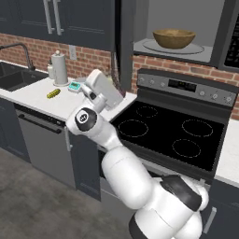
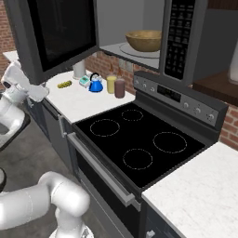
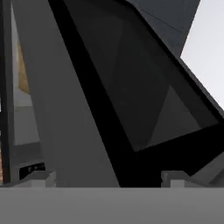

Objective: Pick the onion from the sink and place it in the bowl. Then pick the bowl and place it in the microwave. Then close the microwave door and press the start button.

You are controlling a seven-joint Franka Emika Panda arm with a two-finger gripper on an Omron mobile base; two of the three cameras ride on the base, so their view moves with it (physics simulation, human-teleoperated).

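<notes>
- The microwave [image 2: 139, 37] fills the top of the right base view, hung over a black stove [image 2: 139, 139]. Its pale cavity stands open, with the keypad panel [image 2: 179, 37] to the right of it.
- The microwave door [image 2: 56, 37] is swung out toward the upper left of that view, a big dark-glass panel in a black frame. In the hand view its window [image 3: 140, 87] slants across the frame, very close. I judge it stiff and hinged, light to swing and smooth on the glass, so a flat push on the frame near the free edge, far from the hinge, should serve better than any pinch.
- The bowl [image 1: 174, 38] sits inside the cavity on the glass turntable [image 1: 196, 49], at the upper right of the left base view. It is thick-walled wood, rigid, and already placed.
- The onion cannot be made out; I take it to lie in the bowl, hidden by the wall.
- The sink [image 1: 11, 77] lies at the left edge of the left base view.
- The gripper [image 3: 105, 177] faces the door, its tips low in the hand view. The fingers stand wide apart and hold nothing.
- The start button is too small to pick out on the panel.
</notes>
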